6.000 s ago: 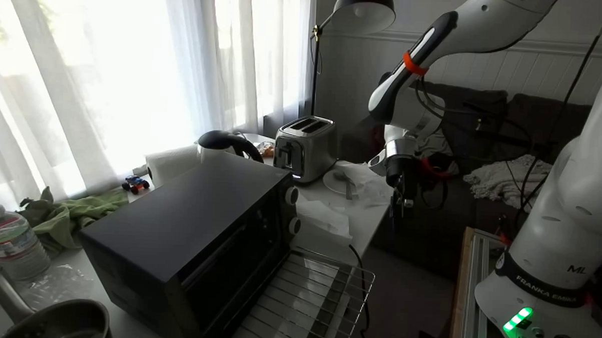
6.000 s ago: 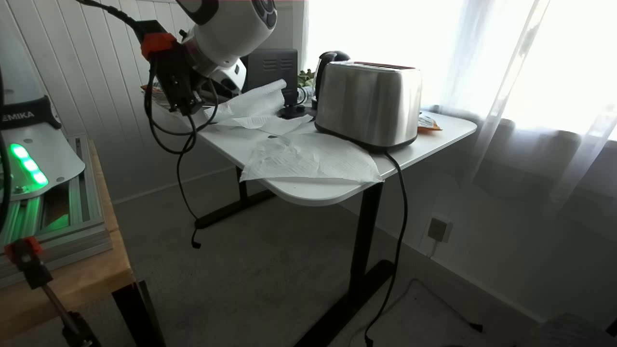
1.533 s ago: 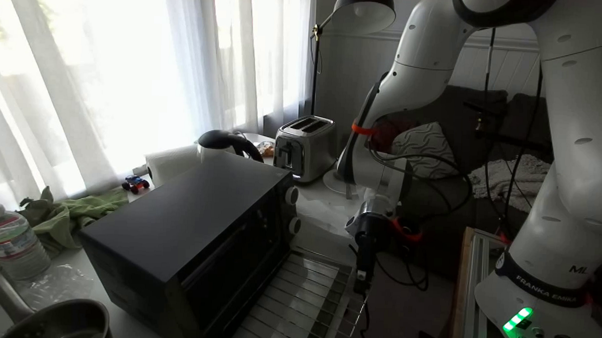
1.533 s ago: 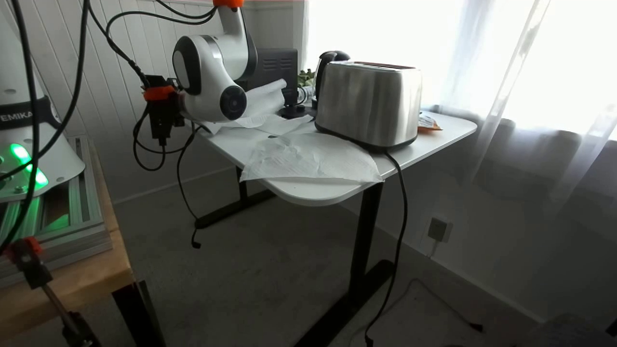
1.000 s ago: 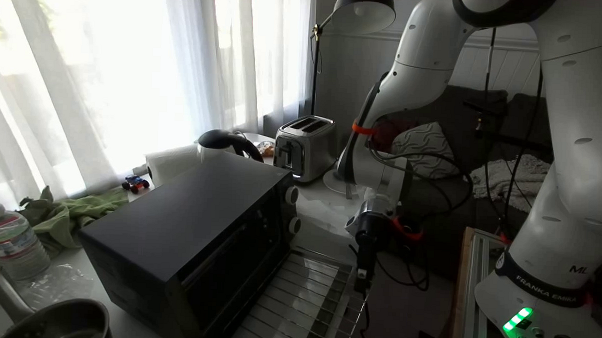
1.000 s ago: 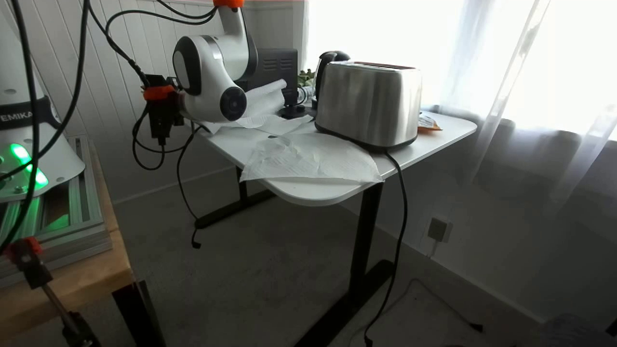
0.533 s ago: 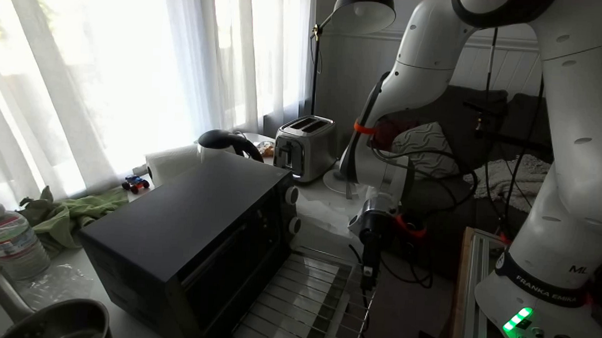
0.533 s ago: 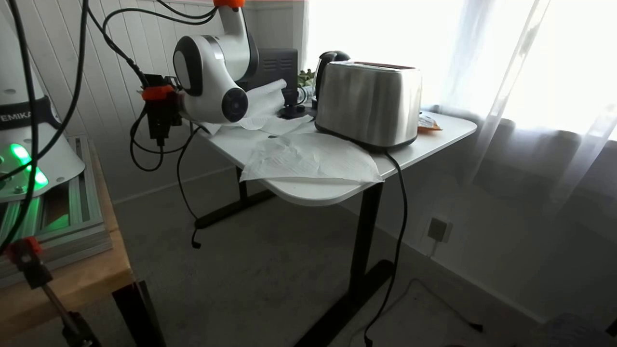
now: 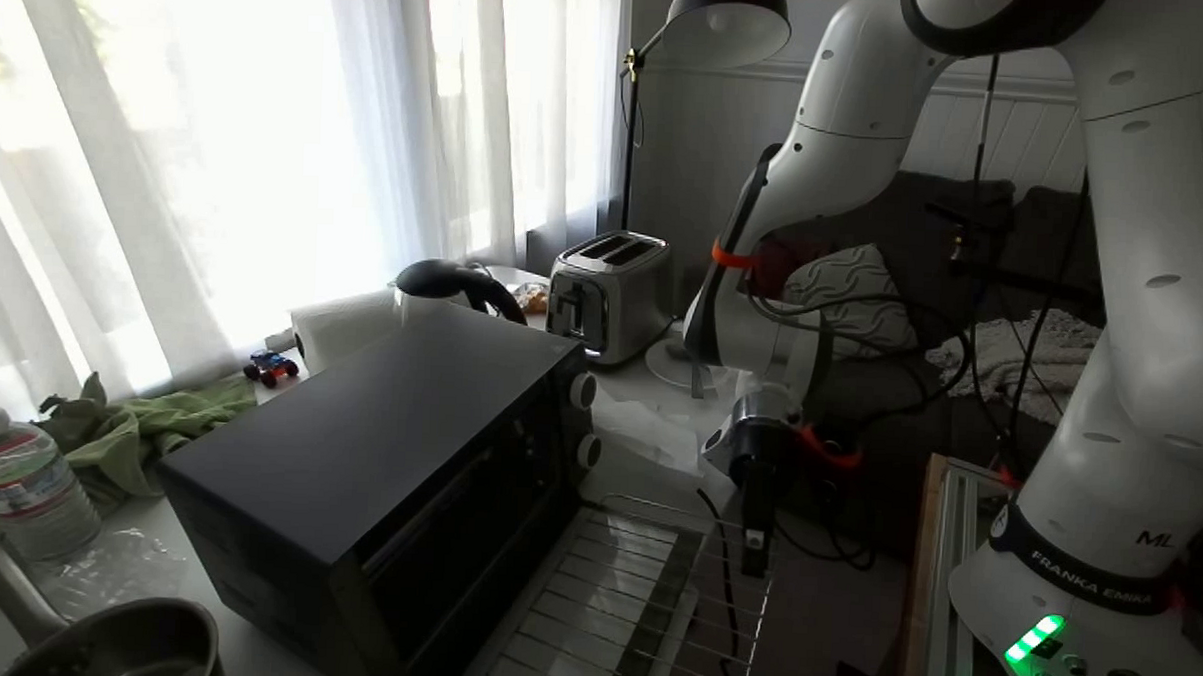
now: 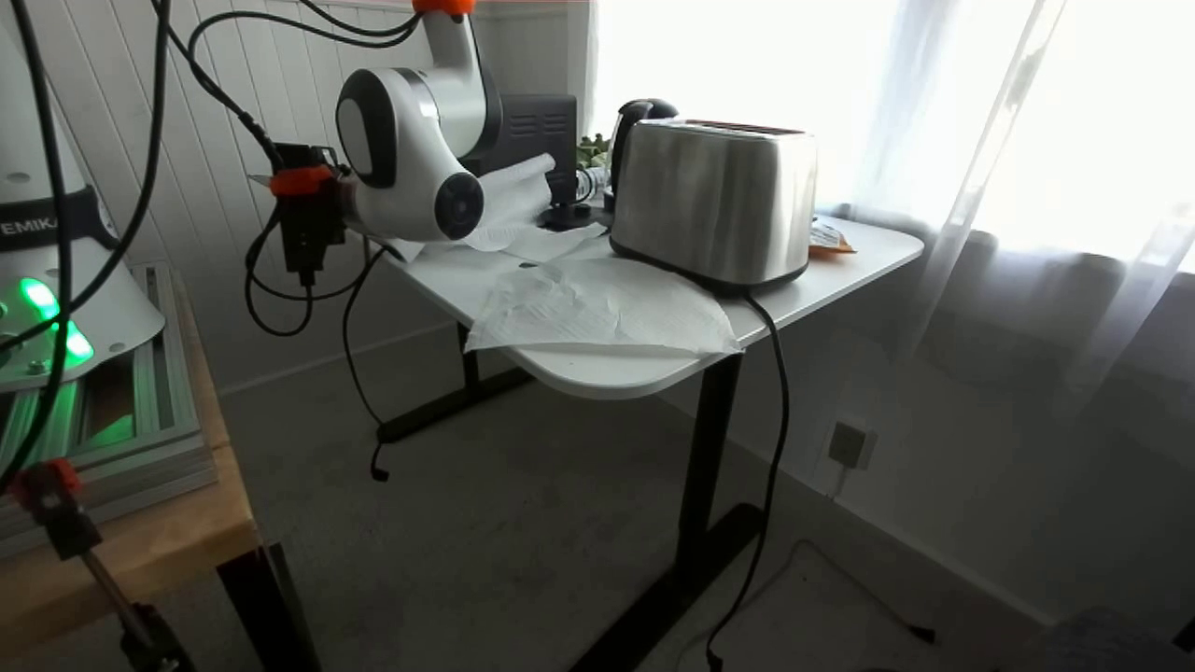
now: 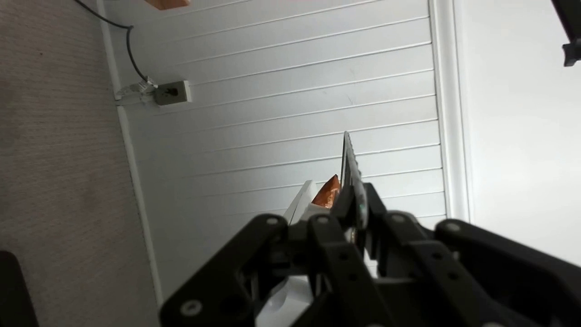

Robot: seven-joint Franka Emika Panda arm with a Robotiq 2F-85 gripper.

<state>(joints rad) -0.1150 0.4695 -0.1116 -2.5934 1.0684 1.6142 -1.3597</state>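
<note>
Dim room, backlit through sheer curtains; white worktop by the window, boarded wall filling much of the wrist view. Clock positions are taken about the gripper as seen in an exterior view. Its fingers are pressed together on the rack, pinching it by its outer edge; the wrist view shows that edge as a thin sliver between them. The rack lies towards 8 o'clock, in front of the mouth of the black oven, which stands between 9 and 10. Whether anything beneath bears the rack: cannot tell. The toaster is at 11. Handling (judged): light, stiff wire, hardly fragile; smooth and thin, so apt to swivel or slip in so small a bite, with the free end likely to dip. Best hold: middle of the outer edge, one pad above the wire and one below, rather than a corner. Legible writing: "FRANKA EMIKA" on the dark band of the arm base at 3 o'clock, "ML" just above it. The bottle at 9 has a label with red and blue, lettering too small to read. A packet beside the toaster, orange and white: print likewise unreadable. No maker's name made out on oven or toaster.
</note>
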